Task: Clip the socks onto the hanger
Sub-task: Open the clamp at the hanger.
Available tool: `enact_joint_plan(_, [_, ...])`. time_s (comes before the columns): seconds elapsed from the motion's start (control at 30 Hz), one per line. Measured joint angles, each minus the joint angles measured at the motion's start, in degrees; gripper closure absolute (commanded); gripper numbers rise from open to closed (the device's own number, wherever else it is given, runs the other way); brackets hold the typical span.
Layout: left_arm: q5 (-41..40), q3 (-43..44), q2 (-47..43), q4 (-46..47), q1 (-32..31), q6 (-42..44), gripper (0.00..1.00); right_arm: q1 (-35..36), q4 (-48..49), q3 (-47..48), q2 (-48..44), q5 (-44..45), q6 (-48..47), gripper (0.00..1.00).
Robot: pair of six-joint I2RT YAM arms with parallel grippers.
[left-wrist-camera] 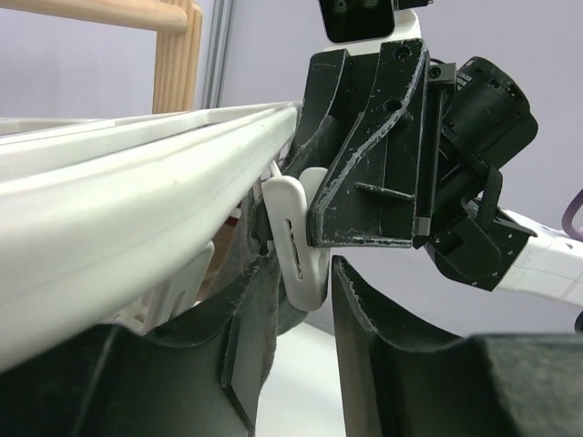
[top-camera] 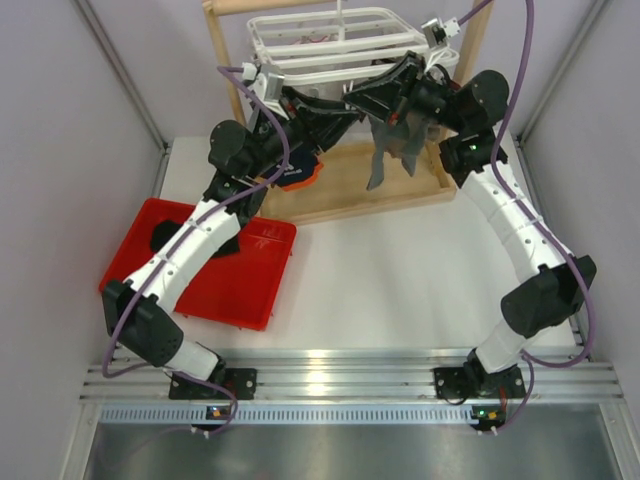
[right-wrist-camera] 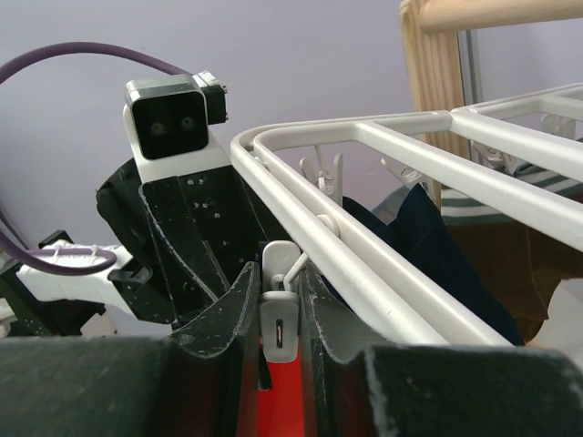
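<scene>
Shows the grey sock dangling from the hanger's near rail, long axis vertical, toe down toward the wooden frame's base. Pinches a white clip in the right gripper, jaws narrow. Sets the left gripper opposite, jaws parted, crowding the sock. Puts the red tray far left and navy fabric nearer.

Top view: hanger near rail partly hidden under right gripper; grey sock below hanger, upper end covered. Left wrist: hanger rail blurred, cut at frame edge. Whether clip under hanger bites sock: cannot tell.
</scene>
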Motion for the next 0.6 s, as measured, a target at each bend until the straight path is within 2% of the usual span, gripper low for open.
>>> enact_joint_plan(0.13, [1.42,1.03,1.03,0.42,0.31,-0.07,0.85,-0.07,0.39,0.04,0.33,-0.09,-0.02,1.0])
enact_joint_plan(0.2, [2.23,1.44,1.38,0.57,0.59,-0.17,0.87,-0.09,0.57,0.04,0.35,-0.04,-0.02,1.0])
enact_joint_plan(0.23, [2.49,1.53,1.49,0.63,0.66,-0.17,0.93,-0.09,0.68,0.04,0.35,-0.04,-0.02,0.98])
enact_joint_plan(0.27, [2.75,1.6,1.49,0.72,0.72,-0.15,0.97,-0.09,0.74,0.04,0.35,-0.07,-0.07,0.92])
enact_joint_plan(0.3, [2.86,1.62,1.49,0.72,0.74,-0.15,1.0,-0.09,0.79,0.04,0.35,-0.09,-0.07,0.68])
enact_joint_plan(0.4, [2.71,1.62,1.51,0.76,0.92,0.33,1.0,-0.04,0.79,0.07,0.35,-1.16,0.22,0.43])
enact_joint_plan(0.6, [1.64,1.6,1.66,0.09,1.46,4.85,1.0,0.2,-0.5,0.7,0.17,-1.75,-0.07,0.29])
